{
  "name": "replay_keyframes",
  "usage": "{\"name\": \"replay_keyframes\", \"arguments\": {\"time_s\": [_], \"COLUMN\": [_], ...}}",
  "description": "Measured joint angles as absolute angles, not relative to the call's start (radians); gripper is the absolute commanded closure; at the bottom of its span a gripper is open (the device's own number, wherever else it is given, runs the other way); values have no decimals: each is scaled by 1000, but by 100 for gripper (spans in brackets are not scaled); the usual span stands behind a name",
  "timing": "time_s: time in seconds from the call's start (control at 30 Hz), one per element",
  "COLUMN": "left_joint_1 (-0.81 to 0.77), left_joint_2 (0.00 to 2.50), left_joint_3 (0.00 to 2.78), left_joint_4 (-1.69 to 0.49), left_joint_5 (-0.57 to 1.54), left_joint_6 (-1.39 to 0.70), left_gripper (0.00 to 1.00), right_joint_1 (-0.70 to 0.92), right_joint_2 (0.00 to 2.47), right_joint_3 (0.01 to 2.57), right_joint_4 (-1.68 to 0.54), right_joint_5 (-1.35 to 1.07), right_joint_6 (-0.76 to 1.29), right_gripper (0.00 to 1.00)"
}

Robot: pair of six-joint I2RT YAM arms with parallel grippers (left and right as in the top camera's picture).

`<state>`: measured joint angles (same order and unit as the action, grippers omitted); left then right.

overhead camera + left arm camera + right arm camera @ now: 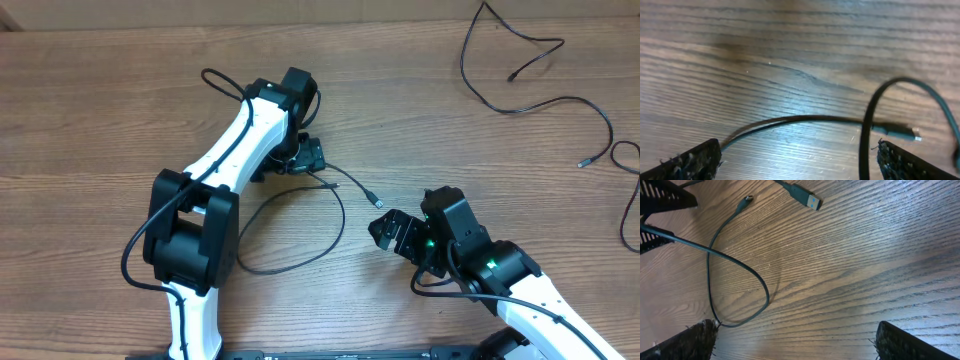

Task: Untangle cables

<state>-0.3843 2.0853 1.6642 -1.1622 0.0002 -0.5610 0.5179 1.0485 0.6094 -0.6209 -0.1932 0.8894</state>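
The left gripper (799, 150) and right gripper (796, 330) both gaped wide, gripping nothing, a cable (805, 118) seemingly lying loose between the left's fingers.

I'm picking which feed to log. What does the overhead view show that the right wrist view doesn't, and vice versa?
Only overhead: the left arm and right arm, plus a second loose cable at the far right. Only right wrist: the blue insert of the USB plug. Both: the looped cable on the wooden table.
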Motion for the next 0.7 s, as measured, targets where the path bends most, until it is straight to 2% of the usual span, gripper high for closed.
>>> {"name": "replay_keyframes", "arguments": {"time_s": [0.17,0.3,0.47,0.7], "left_joint_1": [-384,-384,-384,-384], "left_joint_2": [1983,1789,1570,1396], "left_joint_3": [1664,1671,1688,1658], "left_joint_4": [-1170,-1201,-1267,-1275], "left_joint_5": [-2,-49,-103,-168], "left_joint_6": [-512,-497,-520,-575], "left_gripper": [1,1,0,1], "right_joint_1": [518,518,518,518], "right_joint_2": [1048,1048,1048,1048], "right_joint_3": [609,609,609,609], "right_joint_4": [-621,-621,-621,-621], "right_joint_5": [-193,-193,-191,-190], "right_joint_6": [890,890,890,890], "right_gripper": [0,0,0,0]}}
